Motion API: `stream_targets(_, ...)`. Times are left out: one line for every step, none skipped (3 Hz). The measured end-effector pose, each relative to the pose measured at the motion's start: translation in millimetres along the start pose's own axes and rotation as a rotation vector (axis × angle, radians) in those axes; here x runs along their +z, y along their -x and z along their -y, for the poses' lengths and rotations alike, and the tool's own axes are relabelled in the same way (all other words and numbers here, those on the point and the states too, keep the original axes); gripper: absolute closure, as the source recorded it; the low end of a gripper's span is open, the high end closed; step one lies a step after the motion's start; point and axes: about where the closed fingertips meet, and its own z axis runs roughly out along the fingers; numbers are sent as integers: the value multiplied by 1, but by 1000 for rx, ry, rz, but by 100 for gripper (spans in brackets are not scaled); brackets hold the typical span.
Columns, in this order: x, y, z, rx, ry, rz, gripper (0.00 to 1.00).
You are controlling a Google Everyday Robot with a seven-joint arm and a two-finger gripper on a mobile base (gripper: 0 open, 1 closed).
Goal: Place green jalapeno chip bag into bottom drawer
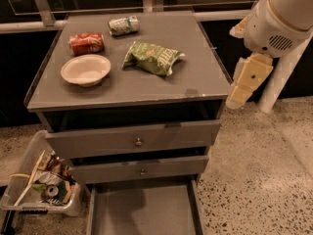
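The green jalapeno chip bag lies crumpled on the grey cabinet top, right of centre. The bottom drawer is pulled open at floor level, and its flat grey bottom is bare. My gripper hangs on the white arm just off the cabinet's right edge, pointing down and to the left. It is to the right of the bag, apart from it, and holds nothing that I can see.
On the top are a white bowl, a red soda can and a crushed green-and-white can. Two upper drawers with knobs are shut. A clear bin of trash stands on the floor at left.
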Motion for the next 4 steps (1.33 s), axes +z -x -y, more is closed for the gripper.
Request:
stream_targets(16,24,21,-33,-35,89,0)
stream_targets(16,24,21,-33,-35,89,0)
stream_targets(23,28,21,-29,-22,89,0)
stream_targets(44,49,35,-27,-4,137,0)
